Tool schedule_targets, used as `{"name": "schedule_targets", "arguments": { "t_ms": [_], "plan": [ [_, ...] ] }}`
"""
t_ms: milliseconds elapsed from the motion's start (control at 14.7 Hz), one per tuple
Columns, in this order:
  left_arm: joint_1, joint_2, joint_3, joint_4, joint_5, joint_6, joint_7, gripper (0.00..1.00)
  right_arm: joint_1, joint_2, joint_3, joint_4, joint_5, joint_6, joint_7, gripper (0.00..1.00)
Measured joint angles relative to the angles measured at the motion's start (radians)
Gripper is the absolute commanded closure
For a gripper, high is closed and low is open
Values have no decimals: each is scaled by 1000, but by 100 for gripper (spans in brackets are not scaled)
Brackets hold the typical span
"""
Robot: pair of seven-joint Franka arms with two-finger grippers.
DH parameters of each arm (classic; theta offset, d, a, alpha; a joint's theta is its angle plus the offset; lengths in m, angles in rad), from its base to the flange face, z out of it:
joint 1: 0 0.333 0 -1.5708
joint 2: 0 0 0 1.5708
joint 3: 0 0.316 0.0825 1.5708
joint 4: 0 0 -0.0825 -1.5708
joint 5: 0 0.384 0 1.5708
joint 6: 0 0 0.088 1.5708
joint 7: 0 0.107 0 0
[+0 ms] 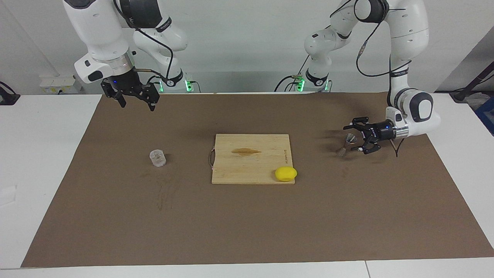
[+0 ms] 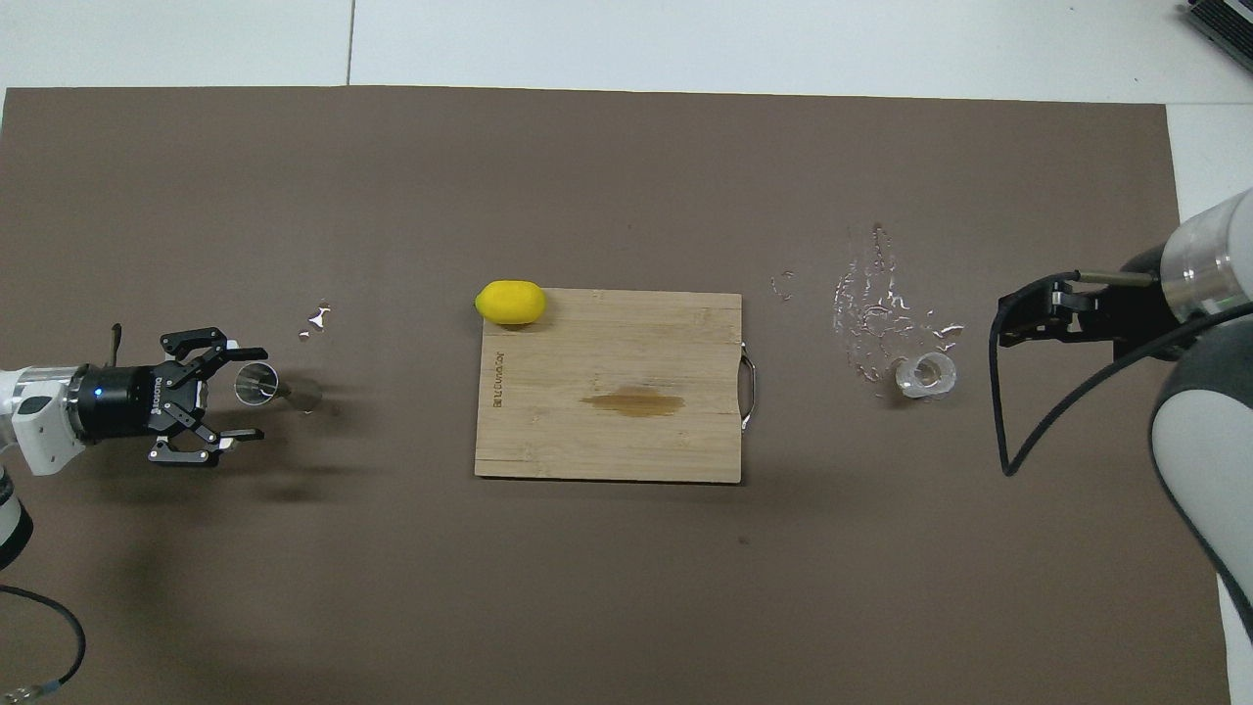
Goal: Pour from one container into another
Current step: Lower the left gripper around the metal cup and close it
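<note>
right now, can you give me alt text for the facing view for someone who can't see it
The left gripper, open and turned sideways, sits beside a small silver hourglass-shaped metal jigger on a brown table mat. The right gripper hangs open above the mat, nearer the robots than a short clear faceted glass tumbler. Between the two containers lies a pale wooden cutting board with a yellow lemon on one corner.

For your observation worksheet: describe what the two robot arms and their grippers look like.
Both arms have glossy white shells with dark grey joint sections, silver wrist rings and loose black cables. The left gripper and right gripper are black, skeletal linkages with two fingers, each with a small blue light. Green lights glow at both bases.
</note>
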Motion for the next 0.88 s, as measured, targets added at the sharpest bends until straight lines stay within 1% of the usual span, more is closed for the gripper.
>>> {"name": "schedule_targets", "arguments": {
  "t_ms": [204,339,611,746,882],
  "plan": [
    [9,0,1,-2,0,1,18,1,0,0,0,0,0,0,0,0],
    [12,0,1,-2,0,3,34,7,0,0,0,0,0,0,0,0],
    [13,0,1,-12,-15,14,66,28,0,0,0,0,0,0,0,0],
    [15,0,1,-15,-18,18,75,42,0,0,0,0,0,0,0,0],
    [21,0,2,-15,-19,23,76,61,0,0,0,0,0,0,0,0]
  ]
}}
